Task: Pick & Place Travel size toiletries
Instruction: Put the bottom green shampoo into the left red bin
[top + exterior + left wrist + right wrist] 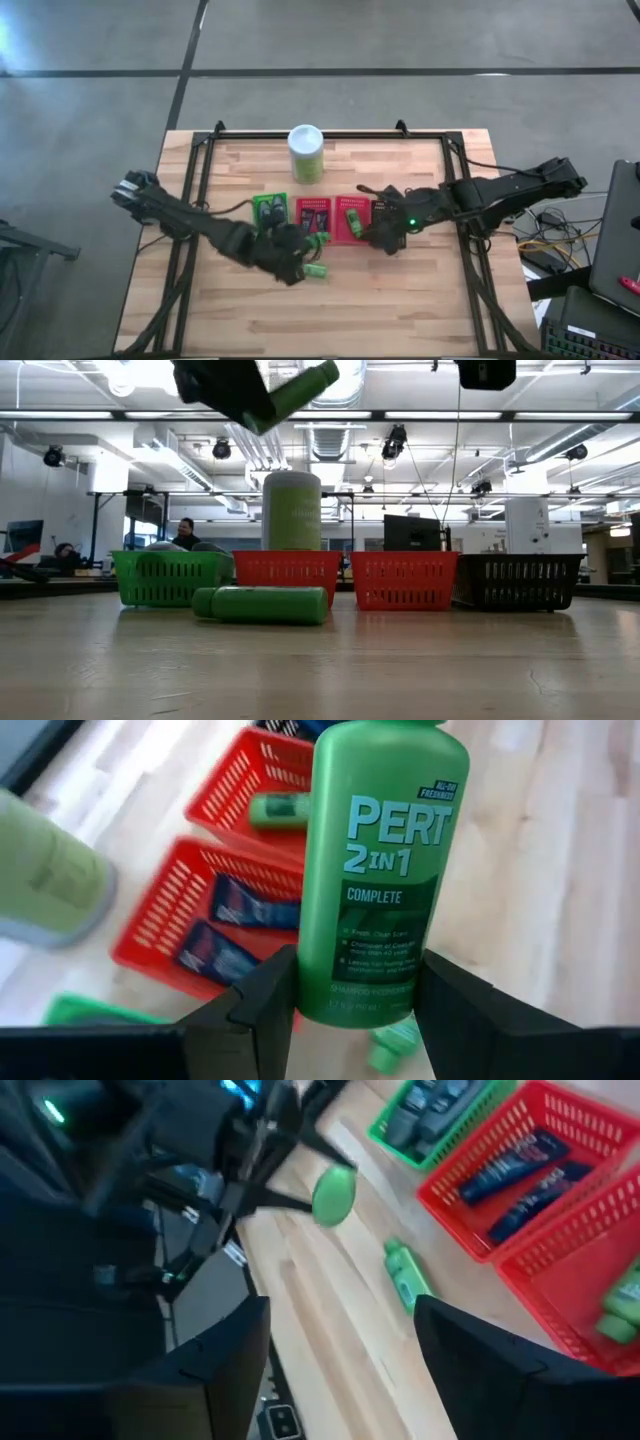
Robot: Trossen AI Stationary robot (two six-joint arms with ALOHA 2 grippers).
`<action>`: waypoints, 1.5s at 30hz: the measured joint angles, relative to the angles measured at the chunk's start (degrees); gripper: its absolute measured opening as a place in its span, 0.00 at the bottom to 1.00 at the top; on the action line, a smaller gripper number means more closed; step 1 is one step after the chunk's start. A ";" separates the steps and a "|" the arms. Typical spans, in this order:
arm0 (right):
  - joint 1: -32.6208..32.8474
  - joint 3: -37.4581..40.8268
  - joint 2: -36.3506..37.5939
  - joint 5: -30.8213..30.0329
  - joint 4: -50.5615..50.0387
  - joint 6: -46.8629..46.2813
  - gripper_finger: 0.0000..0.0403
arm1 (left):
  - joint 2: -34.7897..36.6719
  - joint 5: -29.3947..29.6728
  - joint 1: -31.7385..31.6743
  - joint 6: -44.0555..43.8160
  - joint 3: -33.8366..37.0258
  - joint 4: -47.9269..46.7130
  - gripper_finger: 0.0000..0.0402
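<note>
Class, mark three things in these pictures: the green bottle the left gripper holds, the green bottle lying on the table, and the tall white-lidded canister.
held green bottle (380,870), left wrist view, on its printed label.
lying green bottle (268,605), low view, mid-body.
canister (306,157), high view, green side.

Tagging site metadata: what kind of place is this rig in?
Probably an open lab or workshop hall, not a home. The low view shows exposed ceiling ducts, strip lights and people seated at desks beyond the wooden table; the floor around it is bare concrete.
</note>
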State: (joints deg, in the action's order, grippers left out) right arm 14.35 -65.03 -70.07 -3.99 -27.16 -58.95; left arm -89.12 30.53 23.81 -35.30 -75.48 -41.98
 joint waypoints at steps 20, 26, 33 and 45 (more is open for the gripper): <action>-0.15 -1.68 -3.82 -15.97 0.41 -1.56 0.78 | 0.04 -8.75 -12.90 -4.14 0.00 22.91 0.44; -0.31 -2.92 -6.81 -18.77 0.55 -1.99 0.80 | 0.07 -9.72 -13.85 -3.77 0.00 26.47 0.44; -0.52 -4.84 -7.38 -20.52 0.70 -0.37 0.80 | 0.07 -10.54 -13.81 -5.56 0.00 26.19 0.44; -2.76 -4.55 -8.14 -21.46 1.42 -3.88 0.70 | 0.09 -11.10 -14.01 -4.21 0.19 29.56 0.44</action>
State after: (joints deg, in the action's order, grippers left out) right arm 11.59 -69.58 -78.22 -25.45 -25.74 -62.84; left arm -89.03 19.43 9.80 -39.51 -75.29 -12.42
